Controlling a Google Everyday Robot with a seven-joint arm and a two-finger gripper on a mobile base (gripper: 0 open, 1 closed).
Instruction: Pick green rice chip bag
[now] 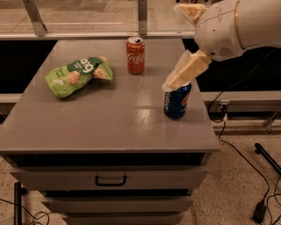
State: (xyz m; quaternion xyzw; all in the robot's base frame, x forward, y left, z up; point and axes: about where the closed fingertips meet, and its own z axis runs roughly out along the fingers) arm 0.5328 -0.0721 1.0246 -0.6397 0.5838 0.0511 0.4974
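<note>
The green rice chip bag (78,74) lies crinkled on the left part of the grey cabinet top (109,123), with a dark-green band and pictures of pale rice cakes. My gripper (174,46) is at the right, far from the bag and above the blue can. It is open and empty. Its lower cream finger (186,71) reaches down over the top of the blue soda can (177,100); the upper finger (191,9) is at the frame's top edge.
A red soda can (135,55) stands upright at the back middle, between the bag and my gripper. The cabinet has drawers (109,178) in front. Cables (246,162) lie on the floor to the right. A railing runs behind the cabinet.
</note>
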